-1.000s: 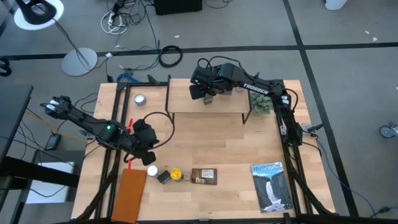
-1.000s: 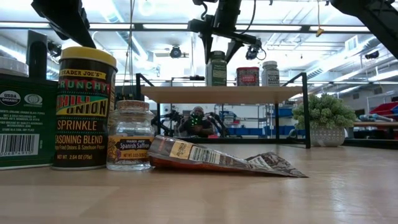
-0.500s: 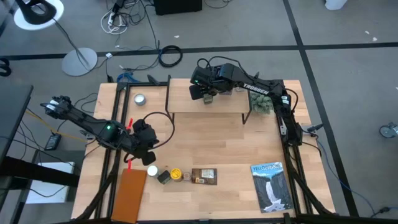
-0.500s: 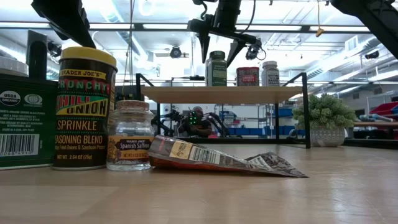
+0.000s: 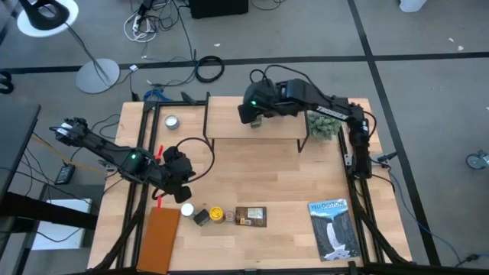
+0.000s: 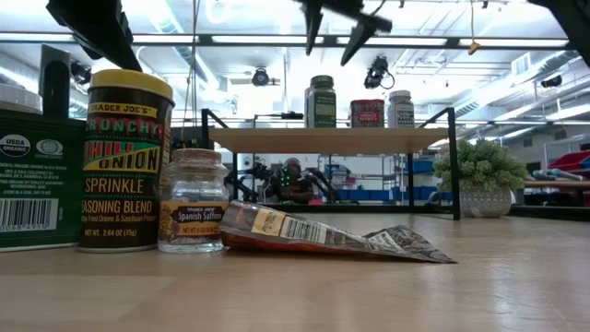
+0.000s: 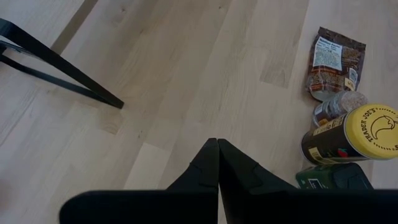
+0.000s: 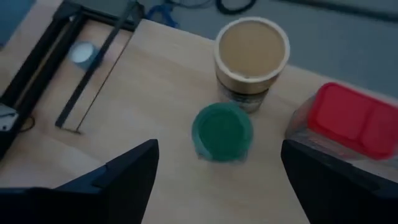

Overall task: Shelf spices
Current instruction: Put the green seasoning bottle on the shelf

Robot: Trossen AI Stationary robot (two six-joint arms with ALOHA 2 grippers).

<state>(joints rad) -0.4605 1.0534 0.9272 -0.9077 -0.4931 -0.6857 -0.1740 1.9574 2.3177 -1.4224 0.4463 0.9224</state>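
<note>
The wooden table carried the shelf along its far side, its plank top standing on thin black legs. The right arm reached over that plank, and the right gripper hung above the jars with its fingers spread wide and nothing between them. Directly beneath it stood a green-topped jar, upright on the plank, with a tan-topped jar just beside it and a red-topped jar near them — three jars in a row when seen from table height. The left arm waited over the near left part of the table, the left gripper pressed closed with its fingers together on nothing. Close to it the remaining spices sat on the table: a yellow-topped chili onion jar, a dark green tin touching its side, a small saffron jar, and a flat brown packet lying down beside that. A small potted plant stood by the shelf's right legs — and a blue-and-white book lay at the near right.
</note>
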